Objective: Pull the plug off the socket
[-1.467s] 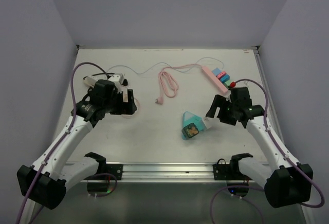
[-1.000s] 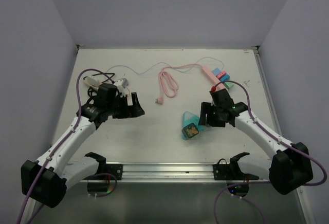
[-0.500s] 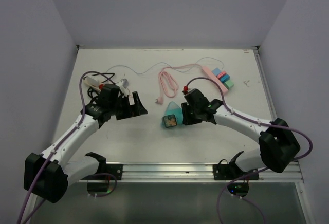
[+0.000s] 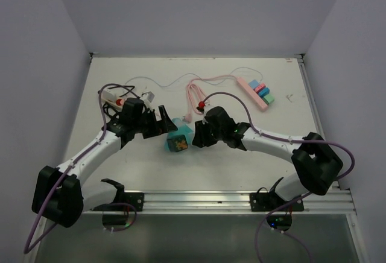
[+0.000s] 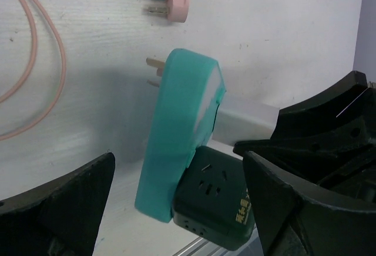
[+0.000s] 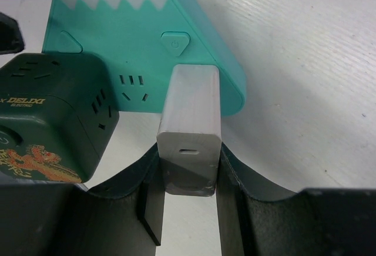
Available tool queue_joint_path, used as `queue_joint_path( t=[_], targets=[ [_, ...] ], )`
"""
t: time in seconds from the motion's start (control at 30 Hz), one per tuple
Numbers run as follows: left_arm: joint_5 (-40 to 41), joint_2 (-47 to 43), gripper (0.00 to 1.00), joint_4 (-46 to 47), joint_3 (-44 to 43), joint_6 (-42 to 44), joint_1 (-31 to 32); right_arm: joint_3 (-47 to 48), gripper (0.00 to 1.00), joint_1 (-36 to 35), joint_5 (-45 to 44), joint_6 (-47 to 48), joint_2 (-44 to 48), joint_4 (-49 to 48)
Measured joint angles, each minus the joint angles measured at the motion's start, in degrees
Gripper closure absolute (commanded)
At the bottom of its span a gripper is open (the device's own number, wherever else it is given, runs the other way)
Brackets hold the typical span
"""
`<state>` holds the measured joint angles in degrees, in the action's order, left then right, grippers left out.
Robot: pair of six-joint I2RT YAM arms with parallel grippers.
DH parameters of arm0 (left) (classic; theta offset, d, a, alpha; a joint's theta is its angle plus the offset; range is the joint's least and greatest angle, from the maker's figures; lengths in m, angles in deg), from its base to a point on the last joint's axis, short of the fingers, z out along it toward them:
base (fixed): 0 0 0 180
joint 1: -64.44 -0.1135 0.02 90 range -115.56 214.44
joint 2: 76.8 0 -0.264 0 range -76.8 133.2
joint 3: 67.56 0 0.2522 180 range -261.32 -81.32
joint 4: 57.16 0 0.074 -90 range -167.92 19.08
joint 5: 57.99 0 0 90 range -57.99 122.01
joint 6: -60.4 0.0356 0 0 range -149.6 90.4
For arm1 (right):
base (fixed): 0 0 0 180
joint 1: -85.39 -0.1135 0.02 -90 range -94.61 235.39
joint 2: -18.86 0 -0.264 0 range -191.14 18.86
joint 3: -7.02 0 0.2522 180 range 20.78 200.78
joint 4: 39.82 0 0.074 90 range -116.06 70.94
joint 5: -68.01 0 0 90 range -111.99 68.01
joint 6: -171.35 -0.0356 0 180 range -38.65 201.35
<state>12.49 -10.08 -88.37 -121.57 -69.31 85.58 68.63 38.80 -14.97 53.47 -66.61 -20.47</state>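
Note:
A teal triangular socket (image 4: 183, 130) is held up above the table's centre, with a dark green cube adapter (image 4: 177, 144) joined to its near end. In the right wrist view a white block plug (image 6: 190, 121) sits in the socket (image 6: 135, 33), next to the green cube (image 6: 53, 121). My right gripper (image 6: 189, 162) is shut on the plug's rear end. My left gripper (image 5: 178, 159) is open, its fingers on either side of the socket (image 5: 182, 127) and cube (image 5: 217, 203) without touching them. The plug (image 5: 247, 121) leads into the right gripper (image 4: 199, 135), and the left gripper (image 4: 164, 121) is just left of the socket.
A pink cable (image 4: 196, 97) with its pronged plug head (image 5: 170, 3) lies just beyond the socket. A pink power strip (image 4: 253, 91) with coloured plugs is at the back right. A white strip with cords (image 4: 111, 96) is behind the left arm. A metal rail (image 4: 193, 199) borders the near edge.
My right gripper closed on the white plug and carried the socket and cube left to the table's centre. My left gripper swung right to meet them.

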Motion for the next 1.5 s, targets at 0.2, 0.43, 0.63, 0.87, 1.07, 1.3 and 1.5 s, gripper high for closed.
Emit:
queue_joint_path(
  t=[0.2,0.43,0.63,0.87,1.07,1.3,1.5],
  targets=[
    [-0.37,2.19,0.14,4.28,0.72,-0.2,0.0,-0.44,1.0,-0.61,2.99,1.29,-0.55,-4.33],
    [-0.24,4.35,0.42,7.56,3.02,-0.42,0.0,-0.44,1.0,-1.68,4.7,1.84,-1.05,-6.95],
    [-1.97,3.76,0.9,9.62,3.85,-0.96,0.17,-0.44,1.0,-1.57,4.76,1.79,-1.42,-7.32],
    [-0.24,2.05,1.0,8.68,3.8,1.03,0.52,-0.33,1.0,-1.51,5.53,2.89,-1.25,-7.45],
    [2.34,1.75,1.0,5.14,-0.31,3.93,1.92,-0.31,1.0,-1.33,4.83,4.61,1.9,-6.16],
    [9.62,0.28,1.0,1.18,-6.19,5.88,3.58,-0.31,1.0,-0.96,2.8,6.58,9.42,-3.17],
    [29.88,2.47,1.0,-4.31,-7.3,10.19,-1.49,-0.52,1.0,-1.86,3.43,7.63,20.39,3.52]
  ],
)
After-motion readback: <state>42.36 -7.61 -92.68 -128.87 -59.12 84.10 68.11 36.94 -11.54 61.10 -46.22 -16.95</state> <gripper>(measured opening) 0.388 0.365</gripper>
